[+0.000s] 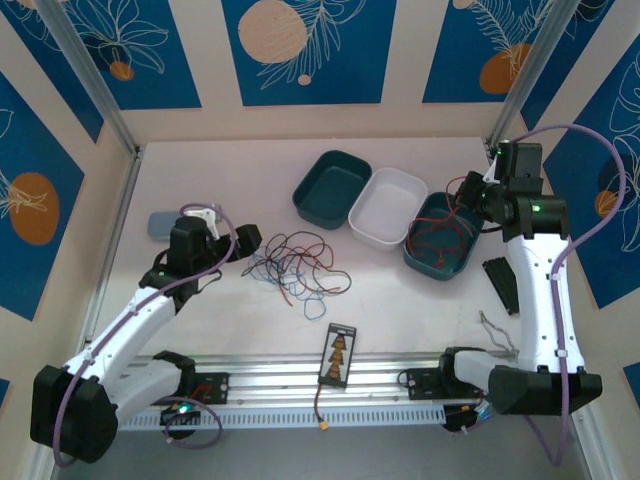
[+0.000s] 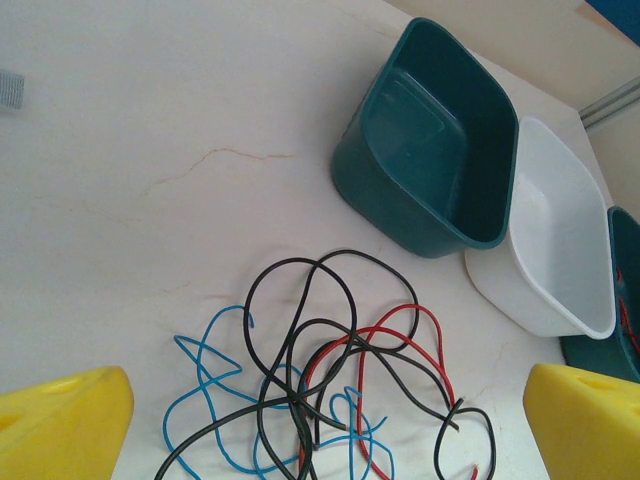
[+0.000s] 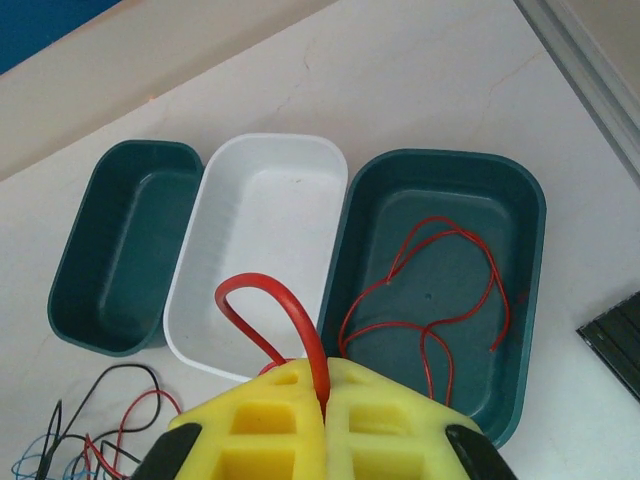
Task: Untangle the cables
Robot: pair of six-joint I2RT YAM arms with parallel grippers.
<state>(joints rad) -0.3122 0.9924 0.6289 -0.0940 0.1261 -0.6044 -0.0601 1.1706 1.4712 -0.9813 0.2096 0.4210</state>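
Cables (image 1: 297, 265) (red, blue, black) lie tangled on table (image 1: 400, 290), about 7 o'clock of the trays. Left gripper (image 2: 320, 430) sits at 9 o'clock of the tangle, jaws spread wide, gripping nothing. Right gripper (image 3: 325, 400) is clamped on one red wire (image 3: 255, 280), which loops up in front of white tray (image 3: 270, 142). At 3 o'clock of that, teal tray (image 3: 440, 165) holds loose red wires (image 3: 440, 220) — probably two, hard to count.

Lab cell: aluminium rail (image 1: 270, 380), printed wall panels (image 1: 300, 50).
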